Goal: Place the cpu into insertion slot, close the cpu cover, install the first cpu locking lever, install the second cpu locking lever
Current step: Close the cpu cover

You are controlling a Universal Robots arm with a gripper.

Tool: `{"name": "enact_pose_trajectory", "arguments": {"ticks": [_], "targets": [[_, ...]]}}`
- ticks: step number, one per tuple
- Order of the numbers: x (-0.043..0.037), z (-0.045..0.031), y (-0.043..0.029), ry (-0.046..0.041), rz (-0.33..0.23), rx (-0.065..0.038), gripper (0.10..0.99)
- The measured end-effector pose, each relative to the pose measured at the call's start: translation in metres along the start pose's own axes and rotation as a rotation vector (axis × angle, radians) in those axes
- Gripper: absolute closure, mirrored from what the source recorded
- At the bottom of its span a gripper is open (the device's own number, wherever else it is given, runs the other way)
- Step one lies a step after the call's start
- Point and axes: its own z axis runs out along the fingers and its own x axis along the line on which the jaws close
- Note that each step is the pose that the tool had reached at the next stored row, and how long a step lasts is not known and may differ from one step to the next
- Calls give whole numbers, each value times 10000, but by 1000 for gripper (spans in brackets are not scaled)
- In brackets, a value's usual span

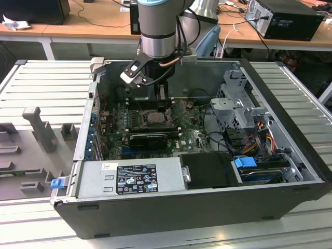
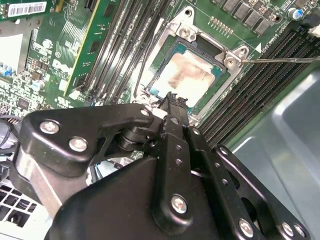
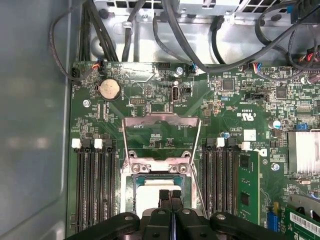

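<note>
While cpu cover [image 3: 161, 120] up, shiny sq. cpu [image 2: 192, 75] seated.

Matt black gripper [image 2: 172, 100]; bare silvery metal cpu cover [image 3: 160, 118]; smooth, faintly glossy cpu [image 2: 192, 77]

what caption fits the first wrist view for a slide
Shut pincer above the cpu lying in the insertion slot, cpu cover open

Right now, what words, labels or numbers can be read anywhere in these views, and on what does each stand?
No text can be quoted; all the print is too small to read.
Black label on the power supply: unreadable.
Barcode sticker in the second wrist view: digits unreadable.
White lettering on the green circuit board: unreadable.
Small marks on the cpu cover: unreadable.
</note>
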Motion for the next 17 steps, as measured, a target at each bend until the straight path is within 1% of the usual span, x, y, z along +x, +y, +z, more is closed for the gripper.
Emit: {"name": "enact_pose_trajectory", "arguments": {"ticks": [1,2,6,8,11,12,15,17], "targets": [[1,-6,4,-1,1,1,980],[1,-27,7,0,1,0,980],[2,-146,17,-1,1,0,980],[2,-149,20,2,0,-2,980],[2,-148,53,-1,0,0,980],[3,-150,53,-1,2,1,980],[8,-201,58,0,0,0,980],[10,-203,61,2,0,-1,980]]}}
